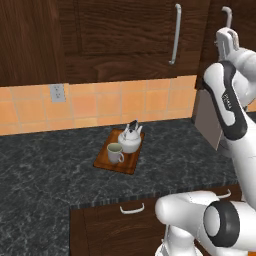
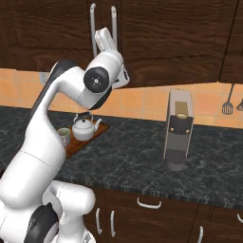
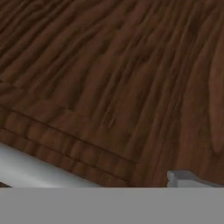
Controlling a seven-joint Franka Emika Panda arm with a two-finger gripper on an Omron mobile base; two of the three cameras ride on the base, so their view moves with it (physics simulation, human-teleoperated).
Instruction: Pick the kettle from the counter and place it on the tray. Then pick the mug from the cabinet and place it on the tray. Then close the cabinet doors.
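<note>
The gripper (image 2: 105, 39) is raised high, right in front of the cabinet doors (image 2: 166, 38), close to their two silver bar handles (image 2: 92, 26). In the hand view the dark wood grain of a door panel (image 3: 109, 78) is very near, with a piece of a silver bar (image 3: 30, 171) along the lower left edge. I cannot tell if the fingers are apart or together, because the fingertips are not clear in any picture. In both base views the doors look shut, flat against the cabinet (image 1: 100, 35).

Below, on the dark stone counter (image 1: 45, 165), lies the wooden tray (image 1: 116, 163), well apart from the gripper. The kettle (image 1: 130, 139) stands upright on the back part of the tray, and the mug (image 1: 115, 153) stands upright on the front part, just beside the kettle. In the right base view a tall grey-brown coffee machine (image 2: 178, 129) stands on the counter to the right, well apart from the tray. Behind the counter is an orange tiled wall (image 1: 100, 105) with a socket (image 1: 57, 92).
</note>
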